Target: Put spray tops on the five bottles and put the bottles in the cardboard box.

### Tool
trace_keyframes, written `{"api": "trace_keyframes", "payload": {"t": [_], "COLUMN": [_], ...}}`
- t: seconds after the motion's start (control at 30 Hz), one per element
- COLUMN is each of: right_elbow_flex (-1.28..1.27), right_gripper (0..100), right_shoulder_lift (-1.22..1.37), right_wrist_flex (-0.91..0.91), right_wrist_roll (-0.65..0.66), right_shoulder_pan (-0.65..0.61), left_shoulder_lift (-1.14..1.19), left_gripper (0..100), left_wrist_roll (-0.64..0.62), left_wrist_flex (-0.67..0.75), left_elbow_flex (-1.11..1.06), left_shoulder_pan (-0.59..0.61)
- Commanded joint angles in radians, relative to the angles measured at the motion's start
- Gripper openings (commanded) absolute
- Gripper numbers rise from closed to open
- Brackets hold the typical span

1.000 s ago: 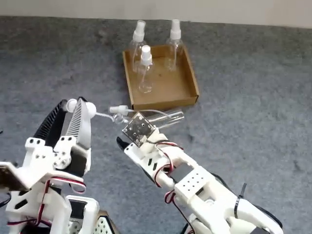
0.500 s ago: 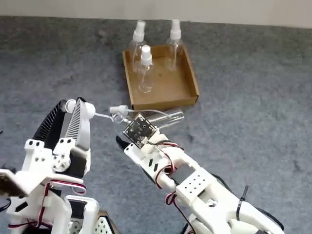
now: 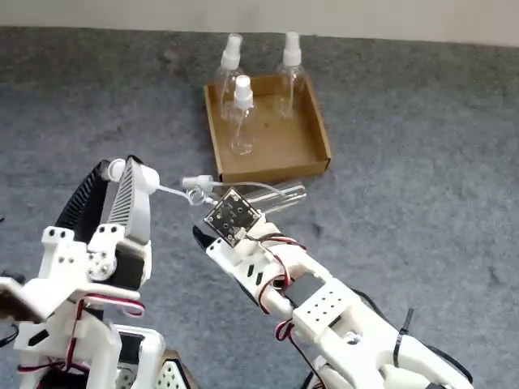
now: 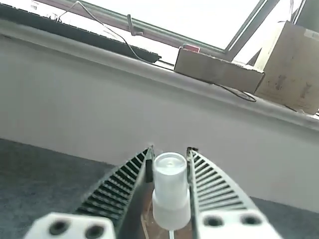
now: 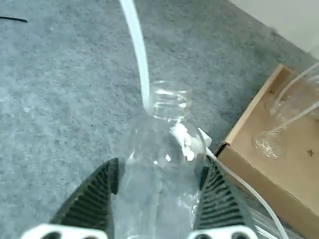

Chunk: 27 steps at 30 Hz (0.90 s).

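Observation:
My left gripper (image 3: 123,168) (image 4: 169,152) is shut on a white spray top (image 4: 170,191) (image 3: 118,172), held off the carpet. Its thin tube (image 5: 135,45) slants down to the open neck of a clear bottle (image 5: 162,149); I cannot tell whether the tip is inside. My right gripper (image 5: 160,172) (image 3: 207,227) is shut on that bottle's body. A second open bottle (image 3: 272,194) lies on the carpet against the cardboard box (image 3: 315,121). One capped bottle (image 3: 242,113) is inside the box. Two more capped bottles (image 3: 229,63) (image 3: 289,61) stand at its far wall.
Grey carpet (image 3: 422,162) spreads open to the right of the box and to the far left. The lying bottle and the box's near wall sit just beyond the held bottle. The right arm's body (image 3: 340,316) fills the lower middle of the high view.
The right wrist has turned slightly. The left gripper with the spray top has risen a little. The bottles have not moved.

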State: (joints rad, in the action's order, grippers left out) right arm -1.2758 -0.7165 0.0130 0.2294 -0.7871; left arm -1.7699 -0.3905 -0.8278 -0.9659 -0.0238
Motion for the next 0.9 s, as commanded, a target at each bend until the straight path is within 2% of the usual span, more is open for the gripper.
{"api": "trace_keyframes", "payload": {"t": [0.0, 0.43, 0.7, 0.87], "right_elbow_flex": [0.008, -0.022, -0.022, -0.022], "right_gripper": [0.5, 0.5, 0.5, 0.5], "right_shoulder_lift": [-0.038, -0.039, -0.047, -0.047], "right_wrist_flex": [-0.013, -0.013, -0.013, -0.013], "right_wrist_roll": [0.009, 0.011, 0.011, 0.011], "right_shoulder_pan": [-0.012, -0.012, -0.012, -0.012], "left_shoulder_lift": [0.007, 0.007, 0.007, 0.008], "left_gripper": [1, 1, 1, 1], "left_wrist_roll": [-0.009, -0.009, -0.011, -0.014], "left_wrist_flex": [0.077, 0.100, 0.180, 0.181], "left_elbow_flex": [-0.022, 0.005, -0.090, -0.107], "left_shoulder_pan": [0.013, 0.013, 0.008, 0.007]}}
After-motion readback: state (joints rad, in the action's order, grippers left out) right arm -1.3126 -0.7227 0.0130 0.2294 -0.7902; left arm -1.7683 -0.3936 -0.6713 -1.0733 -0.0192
